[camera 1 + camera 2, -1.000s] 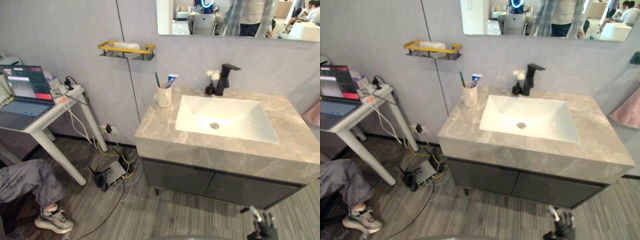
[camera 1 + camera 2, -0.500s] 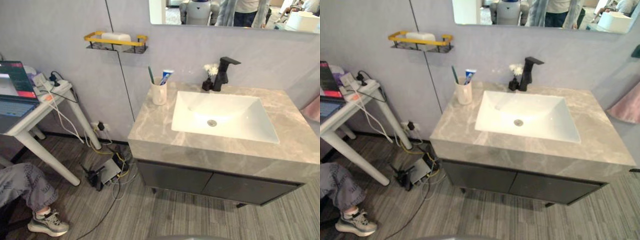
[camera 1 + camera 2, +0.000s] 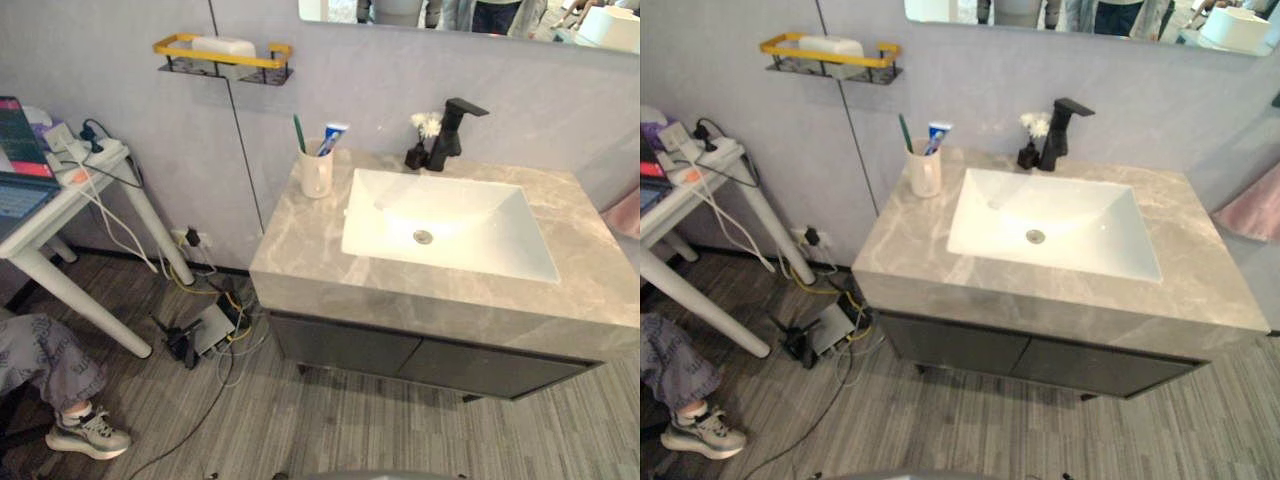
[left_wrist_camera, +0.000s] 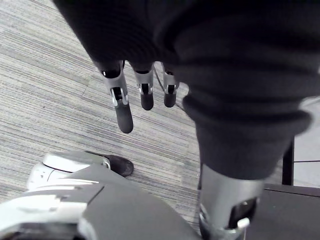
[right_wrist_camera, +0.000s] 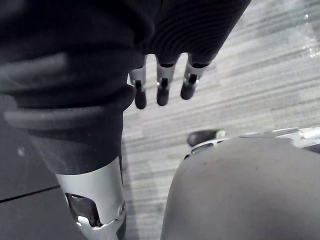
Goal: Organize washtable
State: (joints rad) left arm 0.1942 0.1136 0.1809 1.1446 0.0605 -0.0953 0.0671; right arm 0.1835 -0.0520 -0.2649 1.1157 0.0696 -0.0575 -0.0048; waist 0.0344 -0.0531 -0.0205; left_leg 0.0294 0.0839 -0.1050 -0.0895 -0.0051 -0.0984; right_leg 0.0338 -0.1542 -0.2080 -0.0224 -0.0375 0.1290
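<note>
Approach step, nothing grasped: left hand (image 4: 142, 95) and right hand (image 5: 161, 85) hang released above the floor (image 4: 50, 75); cup (image 3: 316, 172) stands on the bench (image 3: 300, 250) just left of the sink (image 3: 470, 225), so the next move likely needs a reach up.

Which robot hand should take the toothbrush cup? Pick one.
Left, probably. The toothbrush cup stands left of the sink. The left robot hand and the right robot hand both hang open above the floor, so side decides.
</note>
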